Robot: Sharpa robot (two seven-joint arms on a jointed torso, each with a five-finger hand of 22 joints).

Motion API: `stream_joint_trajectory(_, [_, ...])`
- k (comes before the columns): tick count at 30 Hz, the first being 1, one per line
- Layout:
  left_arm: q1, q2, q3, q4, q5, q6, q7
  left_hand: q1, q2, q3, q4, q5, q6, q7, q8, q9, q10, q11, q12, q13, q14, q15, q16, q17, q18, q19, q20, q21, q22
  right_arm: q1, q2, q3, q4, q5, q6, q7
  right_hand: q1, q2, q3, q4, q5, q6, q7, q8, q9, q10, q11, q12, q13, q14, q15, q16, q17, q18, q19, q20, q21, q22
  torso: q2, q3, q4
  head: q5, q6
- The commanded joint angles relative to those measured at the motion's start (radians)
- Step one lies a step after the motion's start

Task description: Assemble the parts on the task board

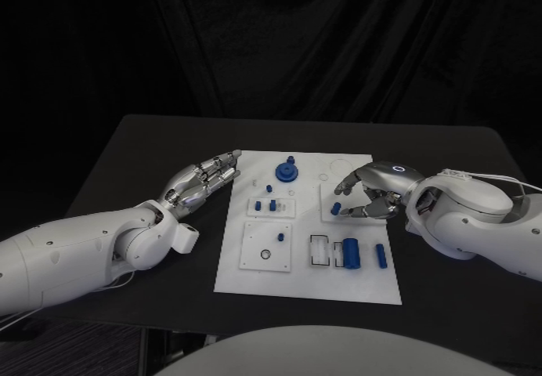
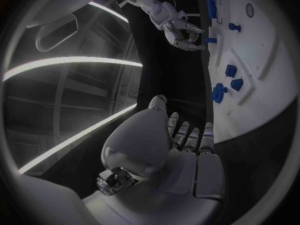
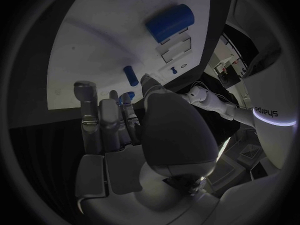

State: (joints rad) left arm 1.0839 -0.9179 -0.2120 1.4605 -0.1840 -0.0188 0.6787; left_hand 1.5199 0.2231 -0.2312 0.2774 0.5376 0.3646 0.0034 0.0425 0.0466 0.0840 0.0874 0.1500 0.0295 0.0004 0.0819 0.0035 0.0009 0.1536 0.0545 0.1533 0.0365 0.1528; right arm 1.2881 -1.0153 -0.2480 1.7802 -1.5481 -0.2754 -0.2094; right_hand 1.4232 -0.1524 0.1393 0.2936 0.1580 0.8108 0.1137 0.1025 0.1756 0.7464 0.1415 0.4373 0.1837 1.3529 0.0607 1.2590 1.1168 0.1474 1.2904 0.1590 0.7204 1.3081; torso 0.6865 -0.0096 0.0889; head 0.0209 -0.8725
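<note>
The white task board [image 1: 296, 278] lies mid-table. My right hand [image 1: 367, 192] hangs over the board's right upper part with its fingers curled. Thumb and fingers hold nothing yet, and a small blue peg [image 3: 128, 96] lies on the board just off the fingertips. My left hand [image 1: 204, 182] hovers beside the board's left edge, fingers stretched out, holding nothing. A blue gear-shaped part [image 1: 287, 170] stands near the board's far edge. Two small blue pegs [image 1: 265, 206] stand in a raised plate.
A large blue cylinder [image 1: 352, 252] and a slimmer one [image 1: 381, 255] lie at the board's near right. A tiny blue piece [image 1: 278, 236] sits on the near-left plate. Bare black table [image 1: 135, 157] surrounds the board.
</note>
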Motion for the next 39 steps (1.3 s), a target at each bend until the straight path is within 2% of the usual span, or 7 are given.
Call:
stream_joint_trajectory(1, [-0.002,0.006,0.001,-0.001,0.005,-0.011,0.1,0.009,0.0,0.001,0.006,0.003,-0.007,0.0,-0.002,-0.001,-0.004,-0.002,-0.005,-0.001,0.0,0.011,-0.004,-0.001,-0.018,0.001,0.005,-0.003,0.0,-0.007,0.005,0.001,-0.002,0.02,0.006,-0.005,-0.007,0.001,-0.006,-0.002,0.001,0.011,0.005,0.01,-0.002,0.015,-0.002,-0.009,-0.006,0.004,-0.002,0.003,-0.004,-0.008,0.006,0.001,0.002,0.079,0.003,0.0027,0.0036,-0.008,0.0])
stream_joint_trajectory(6, [-0.003,0.009,0.001,-0.003,0.005,-0.011,0.099,0.01,0.0,0.0,0.005,0.004,-0.054,-0.016,-0.007,-0.008,-0.023,-0.048,-0.035,-0.006,0.0,0.009,-0.004,-0.001,-0.007,-0.018,0.018,-0.014,-0.046,-0.014,0.015,0.001,-0.014,0.02,0.015,0.003,-0.001,0.007,-0.002,-0.005,0.007,0.018,0.008,0.011,-0.007,0.039,-0.006,-0.014,-0.013,0.005,-0.006,0.002,-0.005,-0.008,0.006,-0.003,0.001,0.079,0.002,0.0044,-0.0007,-0.011,0.0])
stream_joint_trajectory(10, [-0.004,0.008,0.001,-0.004,0.005,-0.012,0.099,0.01,0.0,-0.001,0.006,0.004,-0.063,-0.023,-0.008,-0.009,-0.024,-0.052,-0.04,-0.007,0.0,0.004,-0.004,-0.001,-0.002,-0.027,0.019,-0.019,-0.067,-0.021,0.024,0.001,-0.026,0.021,0.016,0.009,0.017,0.011,0.004,-0.01,0.016,0.017,0.011,0.009,-0.012,0.051,-0.009,-0.02,-0.019,0.004,-0.008,0.0,-0.008,-0.008,0.006,-0.005,-0.002,0.078,0.002,0.0025,-0.0007,-0.011,0.0])
stream_joint_trajectory(14, [-0.005,0.007,0.001,-0.003,0.005,-0.012,0.099,0.009,0.0,-0.002,0.005,0.004,-0.066,-0.029,-0.008,-0.009,-0.025,-0.05,-0.042,-0.007,0.0,0.005,-0.004,-0.001,0.001,-0.034,0.031,-0.023,-0.083,-0.027,0.036,0.001,-0.042,0.021,0.017,0.015,0.074,0.027,0.027,-0.033,0.126,0.025,0.007,0.009,-0.022,0.086,-0.014,-0.034,-0.033,0.002,-0.013,-0.003,-0.012,-0.008,0.004,-0.011,-0.005,0.079,-0.001,0.0003,0.001,-0.012,0.0])
stream_joint_trajectory(20, [-0.008,0.007,0.001,-0.003,0.005,-0.008,0.098,0.009,0.0,-0.002,0.005,0.004,-0.069,-0.03,-0.008,-0.01,-0.025,-0.05,-0.043,-0.007,0.0,0.01,-0.004,-0.001,0.004,-0.039,0.043,-0.025,-0.096,-0.032,0.055,0.001,-0.061,0.021,0.019,0.024,0.108,0.032,0.053,-0.049,0.186,0.04,0.004,0.014,-0.025,0.107,-0.015,-0.047,-0.043,0.002,-0.016,-0.002,-0.011,-0.008,0.004,-0.014,-0.003,0.08,-0.002,-0.0007,0.0022,-0.013,0.0])
stream_joint_trajectory(27, [-0.014,0.008,0.001,-0.004,0.005,0.0,0.095,0.01,0.002,-0.001,0.003,0.005,-0.069,-0.029,-0.008,-0.01,-0.023,-0.038,-0.042,-0.006,0.0,0.02,-0.004,-0.001,0.009,-0.04,0.059,-0.025,-0.096,-0.033,0.072,0.001,-0.075,0.021,0.002,0.04,0.115,0.031,0.08,-0.047,0.19,0.085,0.007,0.036,-0.015,0.173,-0.03,-0.038,-0.044,0.014,-0.029,0.009,0.004,-0.011,0.014,-0.023,0.027,0.086,-0.001,0.0008,0.0015,-0.013,0.0])
stream_joint_trajectory(39, [-0.028,0.007,0.001,-0.003,0.005,0.011,0.087,0.015,0.005,0.003,0.0,0.009,-0.064,-0.019,-0.007,-0.009,-0.021,-0.022,-0.04,-0.005,0.0,0.03,-0.004,-0.001,0.015,-0.04,0.07,-0.025,-0.097,-0.034,0.09,0.001,-0.088,0.021,0.008,0.048,0.113,0.025,0.1,-0.038,0.147,0.14,0.018,0.064,0.006,0.234,-0.051,-0.031,-0.04,0.028,-0.046,0.017,0.015,-0.016,0.028,-0.039,0.06,0.09,-0.001,-0.0004,0.0011,-0.009,0.0])
